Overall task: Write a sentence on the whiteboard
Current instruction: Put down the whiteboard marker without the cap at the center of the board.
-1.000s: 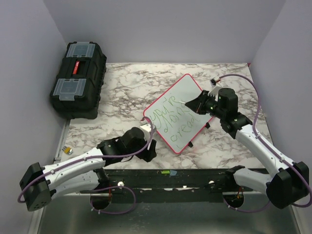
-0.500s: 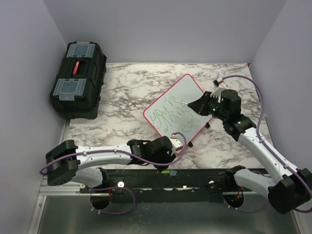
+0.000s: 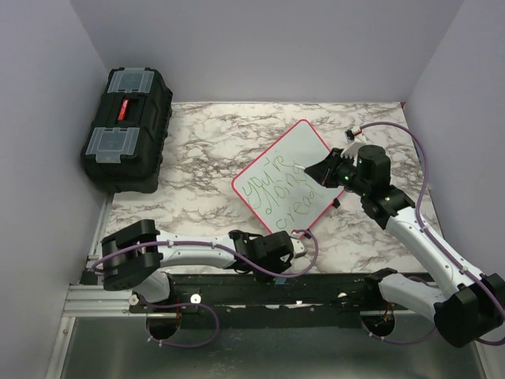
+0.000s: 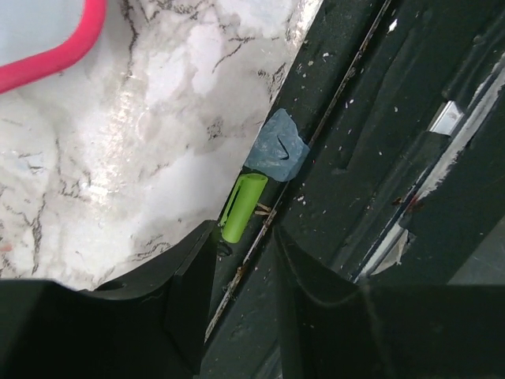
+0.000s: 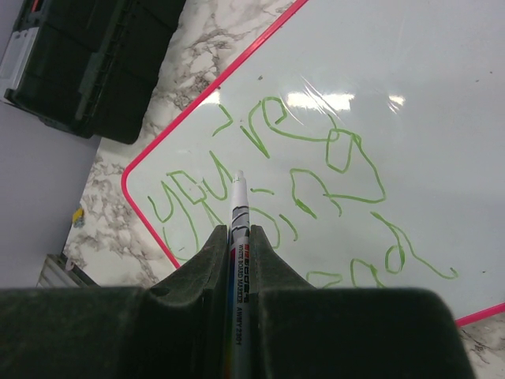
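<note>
The whiteboard (image 3: 290,162) lies turned on a diagonal near the middle of the table, its near corner close to the table's near edge, and the sentence (image 3: 278,194) is seen in green on its lower left part. The right gripper (image 3: 314,170) is held over the board's right side, clamped on a white marker (image 5: 239,229) whose tip is pointed at the board among the lettering; whether the tip touches cannot be told. The left gripper (image 3: 297,246) is set low at the near edge, just beside the board's near corner, its jaws parted and nothing gripped. In the left wrist view a small green cap (image 4: 242,207) and a scrap of blue tape (image 4: 276,155) are shown, at the seam where the marble meets a black rail (image 4: 371,142), the cap just ahead of the parted fingers (image 4: 197,268). In the right wrist view the letters are shown large. The table (image 3: 205,150) is marble-patterned; a black toolbox (image 3: 126,130) rests past its far left corner, and pale lavender walls (image 3: 260,47) enclose the space.
</note>
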Available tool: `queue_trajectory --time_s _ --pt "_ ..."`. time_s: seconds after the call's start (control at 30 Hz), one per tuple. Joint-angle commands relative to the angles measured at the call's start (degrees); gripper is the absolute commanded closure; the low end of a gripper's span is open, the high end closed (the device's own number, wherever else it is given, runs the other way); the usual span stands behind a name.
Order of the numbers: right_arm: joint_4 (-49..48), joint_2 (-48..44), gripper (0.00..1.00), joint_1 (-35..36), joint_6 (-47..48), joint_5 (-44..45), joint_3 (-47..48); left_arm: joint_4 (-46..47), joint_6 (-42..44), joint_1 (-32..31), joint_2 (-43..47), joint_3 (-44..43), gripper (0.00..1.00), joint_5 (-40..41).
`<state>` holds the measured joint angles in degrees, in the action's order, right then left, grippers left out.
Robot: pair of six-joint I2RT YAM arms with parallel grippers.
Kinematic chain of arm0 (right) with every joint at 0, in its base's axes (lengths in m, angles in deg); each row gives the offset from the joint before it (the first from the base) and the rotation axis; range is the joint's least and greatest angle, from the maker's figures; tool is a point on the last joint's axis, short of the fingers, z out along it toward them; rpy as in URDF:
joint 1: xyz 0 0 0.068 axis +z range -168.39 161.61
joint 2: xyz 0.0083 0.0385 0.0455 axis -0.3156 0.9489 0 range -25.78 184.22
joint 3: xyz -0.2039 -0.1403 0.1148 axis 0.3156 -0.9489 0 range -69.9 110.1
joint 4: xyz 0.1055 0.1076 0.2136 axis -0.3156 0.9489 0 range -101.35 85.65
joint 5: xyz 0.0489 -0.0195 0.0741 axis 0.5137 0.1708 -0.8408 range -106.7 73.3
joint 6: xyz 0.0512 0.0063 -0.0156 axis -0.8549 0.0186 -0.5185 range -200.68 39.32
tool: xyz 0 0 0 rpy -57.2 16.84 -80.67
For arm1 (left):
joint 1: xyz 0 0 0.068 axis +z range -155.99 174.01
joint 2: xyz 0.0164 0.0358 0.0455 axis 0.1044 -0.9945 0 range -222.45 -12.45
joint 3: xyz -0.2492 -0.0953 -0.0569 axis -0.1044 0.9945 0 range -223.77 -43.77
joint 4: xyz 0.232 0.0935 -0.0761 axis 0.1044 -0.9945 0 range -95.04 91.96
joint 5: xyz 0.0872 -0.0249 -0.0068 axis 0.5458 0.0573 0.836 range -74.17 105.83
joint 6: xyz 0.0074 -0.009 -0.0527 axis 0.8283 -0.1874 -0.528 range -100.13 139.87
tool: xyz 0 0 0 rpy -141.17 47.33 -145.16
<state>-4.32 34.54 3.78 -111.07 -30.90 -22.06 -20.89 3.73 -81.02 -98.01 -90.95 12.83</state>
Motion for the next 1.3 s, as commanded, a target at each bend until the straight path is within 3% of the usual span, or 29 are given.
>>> queue_trajectory --time_s 0.0,0.77,1.17,1.27 --pt "1.2 -0.5 0.99 0.2 0.8 1.2 0.2 -1.2 2.0 -0.8 -3.8 -2.7 0.66 0.9" --pt "0.8 0.9 0.99 0.2 0.9 1.3 -0.1 -2.1 0.5 -3.5 -10.0 -4.8 0.76 2.5" --pt "1.2 -0.3 0.99 0.2 0.9 1.0 -0.5 -5.6 0.0 -4.0 -16.8 -8.9 0.67 10.0" --pt "1.2 -0.6 0.99 0.2 0.8 1.2 -0.4 -5.6 -1.0 -4.1 -18.9 -9.4 0.59 10.9"
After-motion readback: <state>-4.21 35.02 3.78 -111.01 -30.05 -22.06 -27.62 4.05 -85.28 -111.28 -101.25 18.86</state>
